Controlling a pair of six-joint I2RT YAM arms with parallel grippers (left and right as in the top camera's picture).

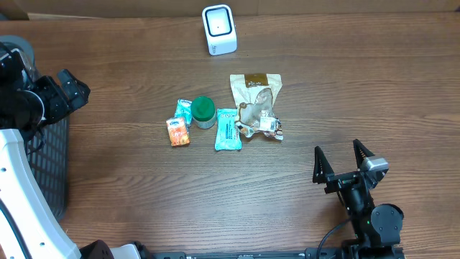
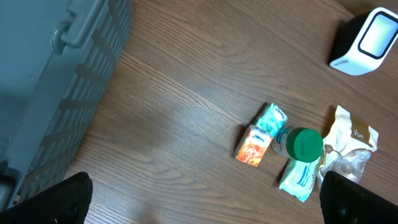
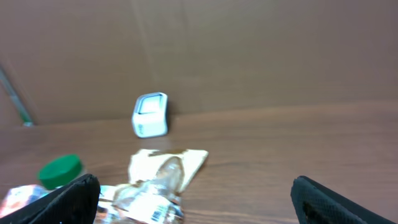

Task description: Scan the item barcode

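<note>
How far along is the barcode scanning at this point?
Done: nothing; the snack bag and green-capped bottle lie apart from the scanner. In hand: nothing; left gripper and right gripper are open, empty. Remaining: pick an item, show its barcode to the scanner.

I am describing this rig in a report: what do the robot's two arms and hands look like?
The right hand is black, with two tapered fingers, a small grey block, a round joint and a black cable. The left hand is black too; its arm has a white shell.
</note>
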